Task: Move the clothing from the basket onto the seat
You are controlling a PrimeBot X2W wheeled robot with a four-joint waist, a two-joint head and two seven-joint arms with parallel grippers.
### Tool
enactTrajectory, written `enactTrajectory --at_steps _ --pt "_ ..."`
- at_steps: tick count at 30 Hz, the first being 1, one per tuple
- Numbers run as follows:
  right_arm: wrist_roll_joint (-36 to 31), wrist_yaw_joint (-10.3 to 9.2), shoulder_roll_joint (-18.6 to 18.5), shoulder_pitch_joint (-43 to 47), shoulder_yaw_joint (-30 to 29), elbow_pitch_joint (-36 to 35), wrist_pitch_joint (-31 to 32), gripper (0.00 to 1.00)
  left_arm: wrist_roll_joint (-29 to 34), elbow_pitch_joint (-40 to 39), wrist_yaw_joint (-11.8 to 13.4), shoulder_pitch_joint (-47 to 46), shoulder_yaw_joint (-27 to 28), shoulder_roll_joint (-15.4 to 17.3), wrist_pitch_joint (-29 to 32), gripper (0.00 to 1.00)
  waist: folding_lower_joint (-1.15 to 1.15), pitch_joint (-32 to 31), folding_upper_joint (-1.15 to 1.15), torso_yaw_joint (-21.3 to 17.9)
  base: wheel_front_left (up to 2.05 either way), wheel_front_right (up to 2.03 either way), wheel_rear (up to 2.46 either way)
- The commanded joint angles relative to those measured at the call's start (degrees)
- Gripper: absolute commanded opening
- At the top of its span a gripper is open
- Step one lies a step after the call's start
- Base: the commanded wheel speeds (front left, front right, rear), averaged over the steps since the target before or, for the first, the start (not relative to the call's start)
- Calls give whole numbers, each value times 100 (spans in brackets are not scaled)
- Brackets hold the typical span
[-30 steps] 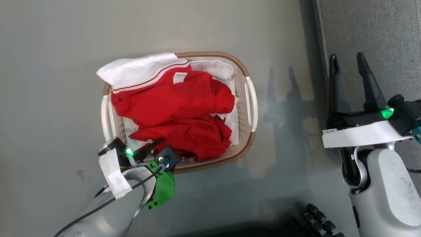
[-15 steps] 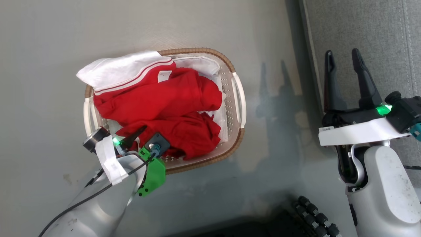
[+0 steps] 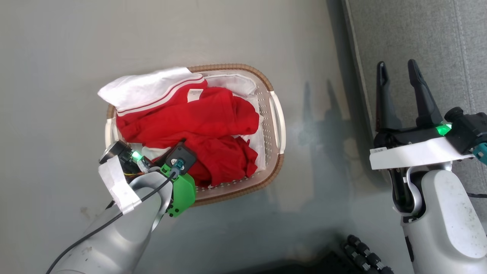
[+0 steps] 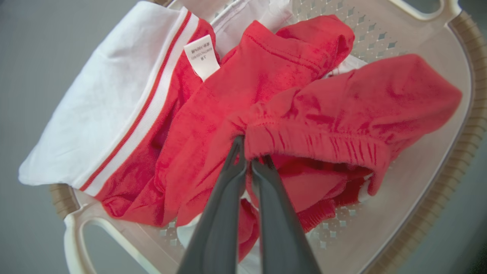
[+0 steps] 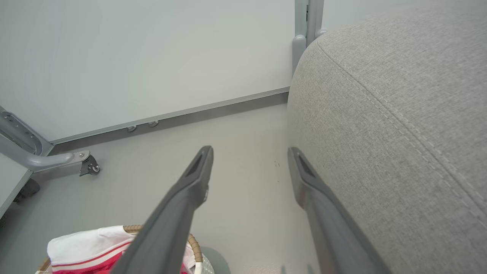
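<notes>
1. The large rounded grey textured sofa seat (image 3: 418, 38) lies to the robot's right, and the part in view is bare.
2. The small oval white perforated plastic basket with a brown woven rim (image 3: 278, 118) stands on the floor, apart from the seat.
3. The bright red thin-fabric sports clothing with white striped trim (image 3: 205, 118) all lies in the basket.
4. The left gripper (image 4: 247, 152), apart a second ago, has pinched a gathered red waistband. The grasp looks made, and I judge lifting comes next.
5. The right gripper (image 3: 396, 64) stays spread and empty over the seat's edge.

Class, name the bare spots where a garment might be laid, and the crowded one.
Free: the grey seat beyond the open right pincer, and the floor between basket and seat. Crowded: the basket, heaped with clothing, left pincer shut on it.
</notes>
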Motion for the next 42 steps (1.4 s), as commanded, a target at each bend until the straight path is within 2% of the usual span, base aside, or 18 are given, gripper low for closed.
enactTrajectory --at_steps 1,9,12,21,26,29,36,42 --pt "-42 -2 -25 72 -24 33 -28 100 -32 -21 28 -64 31 -10 -89 0 0 -186 0 78 0 0 0" --pt "-227 -2 -25 283 -158 181 -28 100 -148 -205 -115 -115 31 -32 -403 0 0 -911 0 281 0 0 0" --pt "-337 -2 -25 442 -189 255 -28 100 -194 -414 -256 -9 -11 53 -461 0 0 -1350 0 374 0 0 0" --pt "-594 -2 -26 995 -285 431 -28 100 -297 -1065 -399 174 -58 213 -498 0 0 -2555 0 645 0 0 0" --pt "-643 -2 -25 1272 -235 503 -27 100 -345 -1625 -502 -33 -152 345 -429 0 0 -3134 0 749 0 0 0" --pt "-648 -2 -26 1378 -192 536 -28 100 -560 -2003 -551 -176 -108 395 -292 0 0 -3361 0 770 0 0 0" --pt "-647 -2 -25 1544 -112 564 -28 100 -956 -3003 -600 -807 52 747 183 0 0 -3706 0 762 0 0 0" --pt "-645 -2 -25 1581 -2 586 -27 100 -1211 -3427 -600 -1219 244 938 408 0 0 -3830 0 707 0 0 0"
